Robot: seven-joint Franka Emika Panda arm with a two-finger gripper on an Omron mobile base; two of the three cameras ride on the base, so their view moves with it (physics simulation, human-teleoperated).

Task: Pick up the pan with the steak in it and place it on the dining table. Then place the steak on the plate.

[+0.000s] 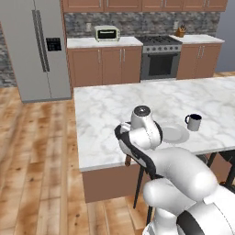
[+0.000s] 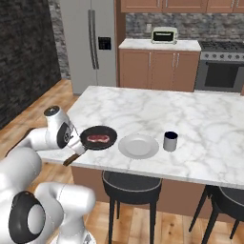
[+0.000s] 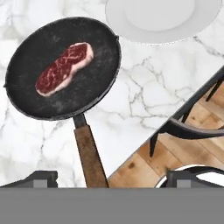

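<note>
Pan (image 3: 63, 65) on dining table (image 3: 144, 96), handle between fingertips of pincer (image 3: 111, 178); pincer wide open, gripping nothing.

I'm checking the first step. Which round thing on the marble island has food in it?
The black pan with the wooden handle: the steak lies inside it. The white plate beside it is bare, and the mug is far smaller.

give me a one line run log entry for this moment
pan: on dining table | steak: in pan | plate: beside pan, bare | gripper: open, over pan handle
</note>
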